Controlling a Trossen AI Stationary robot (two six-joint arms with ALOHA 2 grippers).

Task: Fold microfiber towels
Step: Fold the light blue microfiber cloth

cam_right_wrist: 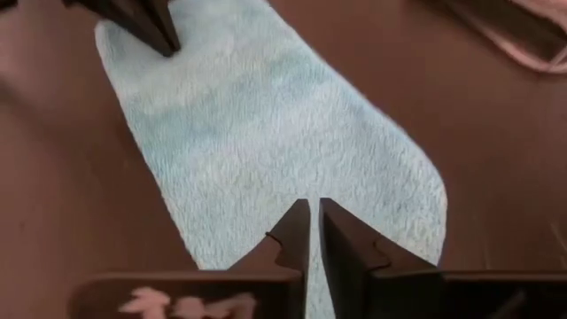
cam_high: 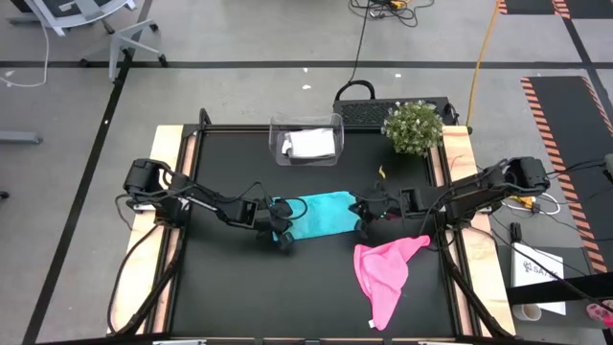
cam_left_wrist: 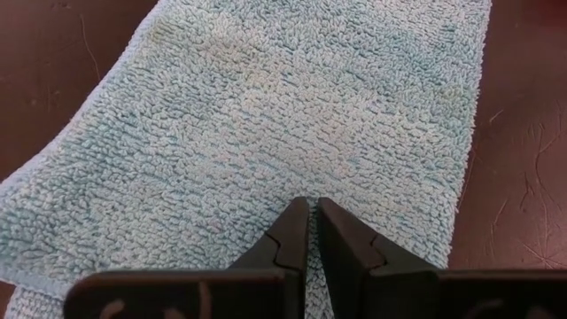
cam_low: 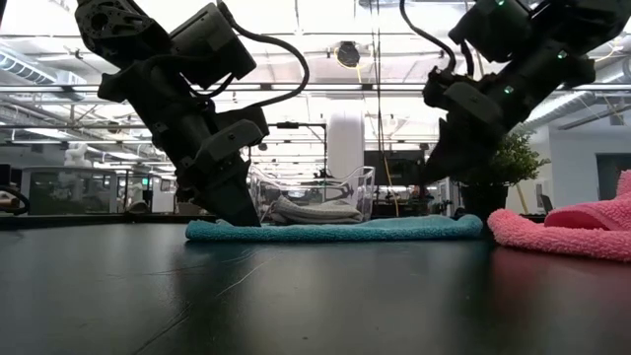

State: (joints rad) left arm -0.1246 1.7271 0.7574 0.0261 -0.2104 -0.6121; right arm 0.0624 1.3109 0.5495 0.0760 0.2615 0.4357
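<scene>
The teal towel [cam_high: 321, 213] lies flat on the black table as a thick, folded strip; it also shows in the low view [cam_low: 335, 230]. My left gripper [cam_high: 284, 233] is shut, with its tips down at the towel's left end [cam_left_wrist: 310, 206]. My right gripper [cam_high: 362, 227] is shut, with its tips above the towel's right end [cam_right_wrist: 314, 206]. The pink towel [cam_high: 388, 268] lies crumpled at the near right. The grey-white towel [cam_high: 308, 144] lies folded in the clear bin [cam_high: 276, 134]. My left gripper has its shut fingertips [cam_left_wrist: 297, 217] on the top face of the teal towel near its left end [cam_left_wrist: 266, 177], slanting down from the table's left. No cloth shows between the fingers. The towel lies flat on the table. My right gripper has its shut fingertips [cam_right_wrist: 330, 217] above the teal towel near its right end [cam_right_wrist: 372, 195], slanting down from the table's right. No cloth shows between the fingers. The towel lies flat.
A potted plant [cam_high: 414, 126] stands at the far right corner, beside the clear bin. The pink towel [cam_low: 572, 229] lies close to my right arm. Bare black table [cam_high: 249, 287] lies near and left of the towels.
</scene>
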